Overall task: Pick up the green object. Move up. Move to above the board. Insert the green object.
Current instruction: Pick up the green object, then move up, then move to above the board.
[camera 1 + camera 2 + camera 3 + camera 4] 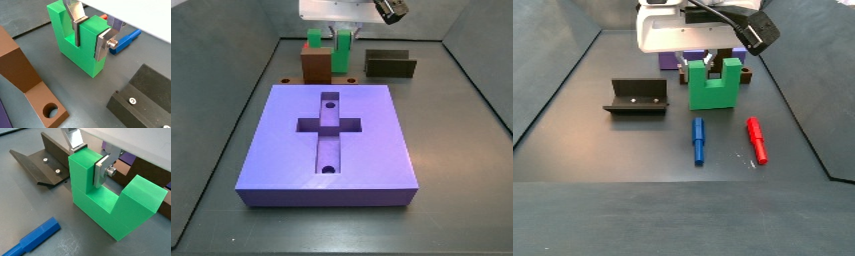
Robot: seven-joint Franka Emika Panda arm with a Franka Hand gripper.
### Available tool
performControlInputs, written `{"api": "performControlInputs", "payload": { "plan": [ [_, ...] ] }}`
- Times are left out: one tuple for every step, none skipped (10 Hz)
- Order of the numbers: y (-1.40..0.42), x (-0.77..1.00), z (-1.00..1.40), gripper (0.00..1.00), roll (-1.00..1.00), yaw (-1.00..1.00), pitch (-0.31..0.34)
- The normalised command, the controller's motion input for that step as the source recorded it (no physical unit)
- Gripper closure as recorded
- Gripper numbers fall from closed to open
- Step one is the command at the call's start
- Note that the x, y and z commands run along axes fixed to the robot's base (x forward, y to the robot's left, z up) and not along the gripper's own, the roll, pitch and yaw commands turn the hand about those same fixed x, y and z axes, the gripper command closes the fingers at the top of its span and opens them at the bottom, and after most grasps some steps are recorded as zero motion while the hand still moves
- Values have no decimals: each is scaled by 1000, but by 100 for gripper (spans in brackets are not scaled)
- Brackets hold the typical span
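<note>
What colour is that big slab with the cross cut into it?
Purple. The board shows best in a side view; the gripper is behind it.

Both wrist views look down from close beside the claw (90,31) at the bright green matte U-shaped block (79,42). A side view looks down over the large purple rectangular slab (358,150) toward the far tabletop edge. A side view from the opposite end shares that block (714,86) and claw (711,60).
</note>
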Motion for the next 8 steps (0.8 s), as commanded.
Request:
{"api": "performControlInputs", "payload": {
  "plan": [
    [0,0,0,100,0,0,0],
    [0,0,0,100,0,0,0],
    [0,0,0,100,0,0,0],
    [0,0,833,100,0,0,0],
    [-30,6,845,100,-2,-39,-5],
    [-16,-31,670,100,13,-43,21],
    [-10,-2,266,100,45,-18,4],
    [0,0,1400,100,0,0,0]
  ]
}}
